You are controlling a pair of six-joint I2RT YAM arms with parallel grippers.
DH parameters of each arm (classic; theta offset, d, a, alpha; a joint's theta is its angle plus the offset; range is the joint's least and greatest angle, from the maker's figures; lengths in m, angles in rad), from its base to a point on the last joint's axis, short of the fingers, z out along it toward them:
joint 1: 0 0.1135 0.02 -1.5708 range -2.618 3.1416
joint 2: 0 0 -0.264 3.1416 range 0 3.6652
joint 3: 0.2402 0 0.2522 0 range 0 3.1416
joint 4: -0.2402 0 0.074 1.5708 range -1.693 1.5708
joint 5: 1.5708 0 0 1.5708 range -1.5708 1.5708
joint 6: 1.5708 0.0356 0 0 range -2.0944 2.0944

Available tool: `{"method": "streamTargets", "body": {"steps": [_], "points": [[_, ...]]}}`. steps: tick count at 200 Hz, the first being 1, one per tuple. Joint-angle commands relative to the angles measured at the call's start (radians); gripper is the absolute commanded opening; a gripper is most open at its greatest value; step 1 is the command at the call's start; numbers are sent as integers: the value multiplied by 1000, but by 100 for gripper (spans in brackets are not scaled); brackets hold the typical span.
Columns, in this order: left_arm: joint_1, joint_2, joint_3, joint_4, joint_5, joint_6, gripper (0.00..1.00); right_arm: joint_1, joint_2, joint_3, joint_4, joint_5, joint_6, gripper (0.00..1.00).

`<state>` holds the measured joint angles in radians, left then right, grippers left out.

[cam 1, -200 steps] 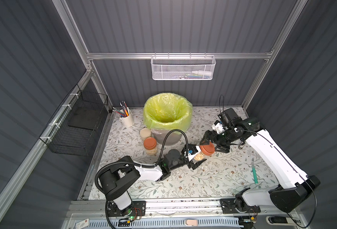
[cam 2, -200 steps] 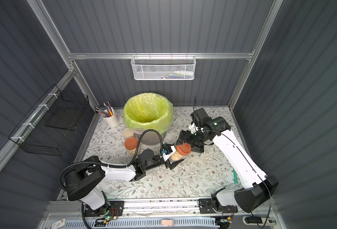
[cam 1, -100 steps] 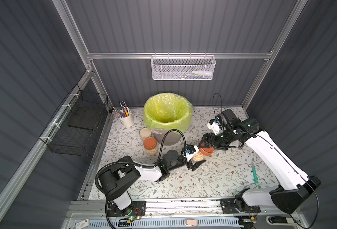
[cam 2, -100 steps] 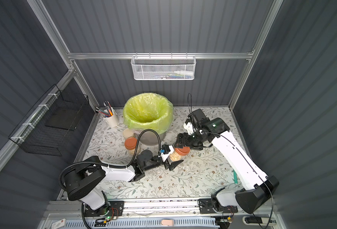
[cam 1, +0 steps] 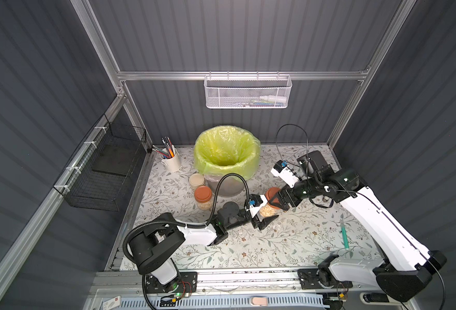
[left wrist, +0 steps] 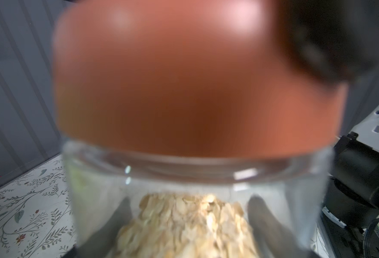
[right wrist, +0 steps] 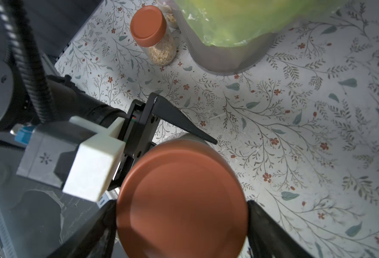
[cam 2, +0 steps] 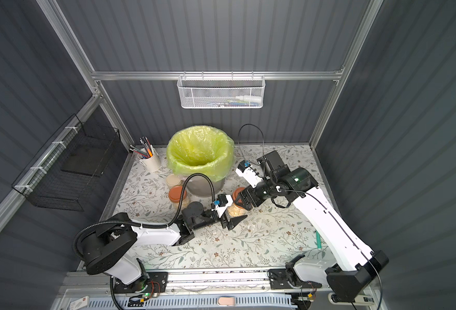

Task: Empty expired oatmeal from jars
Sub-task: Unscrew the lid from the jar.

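Right gripper (right wrist: 181, 204) closed on lid (right wrist: 179, 192), left wrist shows oatmeal (left wrist: 188, 223) in jar (left wrist: 90, 196)

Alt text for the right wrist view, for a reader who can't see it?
A terracotta lid fills the foreground, the right gripper closed on its two sides, while the left gripper holds the jar beneath it. Farther off, a second lidded jar of oatmeal stands beside the bag-lined bin on the floral table.

You have three clear glass jars, all upright with lids on. The middle jar (cam 1: 267, 210), under its terracotta lid (right wrist: 181, 201), holds oatmeal (left wrist: 184, 223) in its lower part. Well apart to its left stand the second terracotta-lidded jar (cam 1: 204, 200) and, just behind it, the cream-lidded jar (cam 1: 196, 181).
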<state>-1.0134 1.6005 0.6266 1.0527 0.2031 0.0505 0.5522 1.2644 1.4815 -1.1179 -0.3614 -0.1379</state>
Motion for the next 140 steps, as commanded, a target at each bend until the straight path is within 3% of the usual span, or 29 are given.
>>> {"method": "streamTargets", "body": {"steps": [1,104,140], "points": [[-2,-54,31,93,29,-9,29,18,36,26,-29,-46,-172,73],[-2,-51,24,105,11,-5,26,18,14,0,22,-10,-220,97],[-1,-48,19,111,9,-6,26,3,2,-13,30,-10,-209,99]]}}
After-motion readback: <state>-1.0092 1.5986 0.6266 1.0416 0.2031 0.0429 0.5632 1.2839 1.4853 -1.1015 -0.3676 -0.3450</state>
